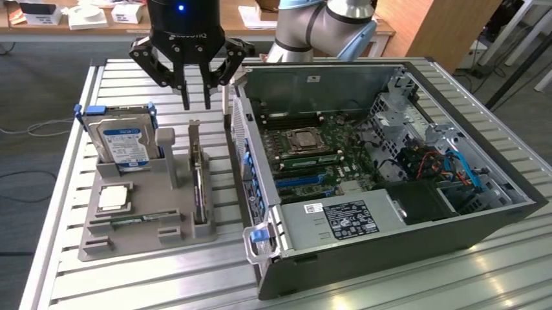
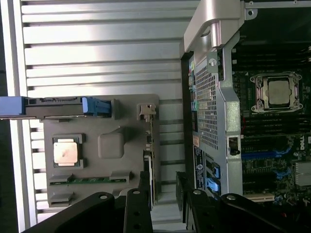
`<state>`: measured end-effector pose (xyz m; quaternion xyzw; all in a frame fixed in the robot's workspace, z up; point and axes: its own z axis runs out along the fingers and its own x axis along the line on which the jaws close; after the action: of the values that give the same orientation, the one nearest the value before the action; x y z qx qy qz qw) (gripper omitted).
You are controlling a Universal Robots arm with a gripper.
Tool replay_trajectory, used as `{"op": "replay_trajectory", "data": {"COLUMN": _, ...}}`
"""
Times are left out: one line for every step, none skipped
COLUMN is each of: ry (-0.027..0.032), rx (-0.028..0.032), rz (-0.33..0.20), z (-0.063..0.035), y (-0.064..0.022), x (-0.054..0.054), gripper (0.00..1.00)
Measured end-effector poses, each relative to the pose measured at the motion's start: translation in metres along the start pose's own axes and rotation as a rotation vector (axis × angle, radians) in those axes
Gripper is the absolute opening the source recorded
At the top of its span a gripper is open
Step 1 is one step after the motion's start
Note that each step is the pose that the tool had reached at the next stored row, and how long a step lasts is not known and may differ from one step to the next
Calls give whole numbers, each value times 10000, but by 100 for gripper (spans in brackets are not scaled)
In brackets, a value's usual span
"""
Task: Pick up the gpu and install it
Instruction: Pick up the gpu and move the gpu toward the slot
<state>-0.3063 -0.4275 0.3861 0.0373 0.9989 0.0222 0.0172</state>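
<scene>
Gpu (image 1: 198,177) stands on edge in the gray holder (image 1: 138,242) on the tabletop (image 1: 129,284), beside the case (image 1: 388,252). My tool (image 1: 196,103) hangs above one end, partly open, empty.

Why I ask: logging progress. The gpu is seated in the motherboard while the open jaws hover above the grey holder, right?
No. The exterior view shows the gpu standing on edge in the grey holder, not in the motherboard; the open jaws do hover above it.

Narrow gap between gpu (image 1: 198,174) and case wall (image 1: 238,139); wider room toward hard drive (image 1: 123,143)
</scene>
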Motion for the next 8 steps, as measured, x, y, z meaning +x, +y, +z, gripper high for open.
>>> {"op": "replay_trajectory", "data": {"ry": 0, "rx": 0, "rz": 0, "z": 0, "y": 0, "x": 0, "gripper": 36}}
{"op": "replay_trajectory", "data": {"ry": 0, "rx": 0, "rz": 1, "z": 0, "y": 0, "x": 0, "gripper": 36}}
{"op": "replay_trajectory", "data": {"ry": 0, "rx": 0, "rz": 0, "z": 0, "y": 0, "x": 0, "gripper": 36}}
{"op": "replay_trajectory", "data": {"ry": -1, "rx": 0, "rz": 0, "z": 1, "y": 0, "x": 0, "gripper": 36}}
{"op": "replay_trajectory", "data": {"ry": -1, "rx": -1, "rz": 0, "z": 1, "y": 0, "x": 0, "gripper": 36}}
{"op": "replay_trajectory", "data": {"ry": -1, "rx": -1, "rz": 0, "z": 1, "y": 0, "x": 0, "gripper": 37}}
{"op": "replay_trajectory", "data": {"ry": -1, "rx": -1, "rz": 0, "z": 1, "y": 0, "x": 0, "gripper": 37}}
{"op": "replay_trajectory", "data": {"ry": -1, "rx": -1, "rz": 0, "z": 1, "y": 0, "x": 0, "gripper": 42}}
